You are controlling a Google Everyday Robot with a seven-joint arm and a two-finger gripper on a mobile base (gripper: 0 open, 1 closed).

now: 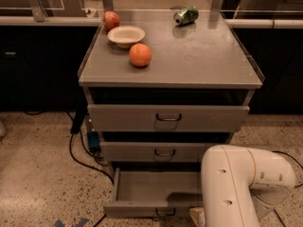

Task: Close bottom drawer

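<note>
Speckled floor underlies the open bottom drawer. Arm sits at its right front, likely to push; gripper hidden behind it, state untellable.

The scene was rather dim. Warm light fell from above onto the table, and its grey top showed a soft sheen near the can. Just under the table top lay a deep band of shadow. Lower, the open bottom drawer carried a dark shadow of the pale arm, the brightest thing there. The end effector sat below the table at that drawer's front, mostly shaded. Left and right of the table the cabinets were almost black.
</note>
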